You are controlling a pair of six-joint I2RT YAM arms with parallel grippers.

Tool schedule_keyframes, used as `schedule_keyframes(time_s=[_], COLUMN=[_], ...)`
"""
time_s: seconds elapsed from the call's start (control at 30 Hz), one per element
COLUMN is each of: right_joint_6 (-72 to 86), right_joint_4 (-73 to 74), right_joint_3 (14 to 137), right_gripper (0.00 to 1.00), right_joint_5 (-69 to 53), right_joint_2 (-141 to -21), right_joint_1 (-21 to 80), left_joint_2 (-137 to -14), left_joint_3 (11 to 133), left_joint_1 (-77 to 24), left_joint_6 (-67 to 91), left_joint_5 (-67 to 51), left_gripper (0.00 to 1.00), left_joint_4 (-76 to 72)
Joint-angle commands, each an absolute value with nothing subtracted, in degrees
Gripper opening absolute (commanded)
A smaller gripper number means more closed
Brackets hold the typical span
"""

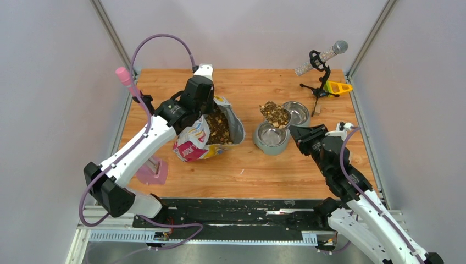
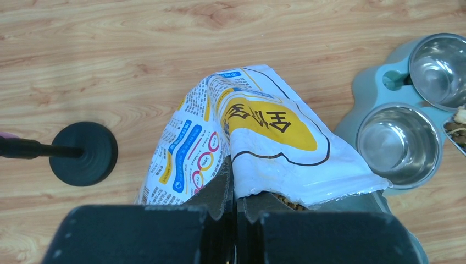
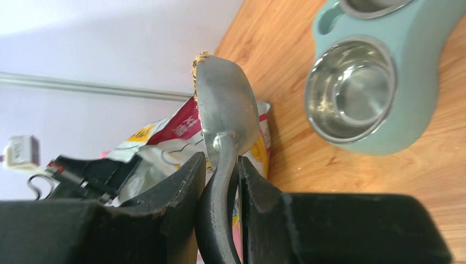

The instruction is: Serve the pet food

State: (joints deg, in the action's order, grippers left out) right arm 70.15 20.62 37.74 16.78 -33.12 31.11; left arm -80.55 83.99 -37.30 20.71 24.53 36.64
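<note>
Wooden table (image 1: 247, 170): your left gripper (image 2: 233, 170) pinched the bag (image 2: 264, 143), its yellow label's characters unreadable; your right gripper (image 3: 222, 163) clamped the scoop (image 3: 225, 104) of food (image 1: 275, 114) above the bowls (image 1: 269, 147).

Cannot see most pet food (image 3: 200, 57) behind the scoop (image 3: 226, 102) — only a rim fringe — nor read fine print on the bag (image 2: 275, 157).

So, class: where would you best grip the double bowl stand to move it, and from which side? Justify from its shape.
Probably the stand at its narrow middle, between the steel bowls, from above: it pinches in there by a hole, while the ends are wide and round. The scoop of pet food hangs over it; clear that first.
</note>
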Motion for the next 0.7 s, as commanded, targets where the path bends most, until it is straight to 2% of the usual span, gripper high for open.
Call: schedule_keyframes(time_s=[0.0,0.47,0.67], right_joint_6=[71.41,74.89,71.16], right_joint_4=[17.62,18.49,21.52], right_joint_3=[35.61,28.73,31.79], right_gripper=[0.0,0.0,0.0], right_joint_5=[22.34,16.64,14.88], right_joint_2=[-33.9,-36.03,-40.02], right_joint_1=[30.28,24.01,22.68], left_joint_2=[-74.56,-73.6,-73.49], left_joint_3=[84.0,81.68,81.08], left_joint_1=[-36.92,-36.91,-36.91], left_joint_6=[20.7,20.19,20.15], left_joint_5=[28.26,28.44,28.07], left_gripper=[0.0,0.0,0.0], left_joint_4=[28.89,28.65,28.61])
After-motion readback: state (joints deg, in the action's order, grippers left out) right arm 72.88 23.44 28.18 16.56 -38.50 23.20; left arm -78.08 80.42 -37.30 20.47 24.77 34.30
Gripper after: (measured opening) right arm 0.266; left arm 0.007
